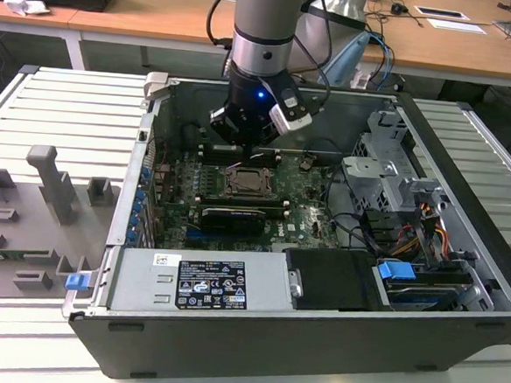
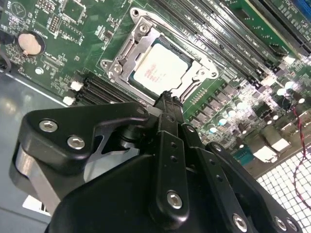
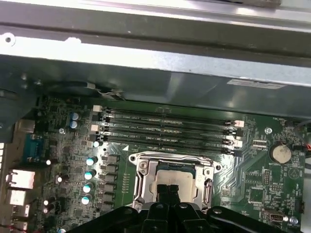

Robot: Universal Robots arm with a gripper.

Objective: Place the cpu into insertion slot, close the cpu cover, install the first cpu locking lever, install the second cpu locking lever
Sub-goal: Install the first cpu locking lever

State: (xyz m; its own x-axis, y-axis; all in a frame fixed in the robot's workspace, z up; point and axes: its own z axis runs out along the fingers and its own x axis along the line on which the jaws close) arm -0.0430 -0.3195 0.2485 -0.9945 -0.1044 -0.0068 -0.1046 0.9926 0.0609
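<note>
The cpu [image 2: 158, 68] already sits in the insertion slot [image 1: 231, 190], near the centre of the exterior view, with the cpu cover [image 2: 129, 48] down around it. The gripper [image 2: 167, 98], fingers pressed together and empty, hovers at the socket's edge. I cannot tell whether either locking lever is latched.

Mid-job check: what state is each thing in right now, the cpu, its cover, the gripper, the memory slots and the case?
cpu: seated face up in the insertion slot.
cpu cover: down flat, framing the cpu.
gripper: shut, holding nothing, poised at the slot's edge.
memory slots: one holds a module, the others look empty.
computer case: lying on its side, top panel off.
</note>
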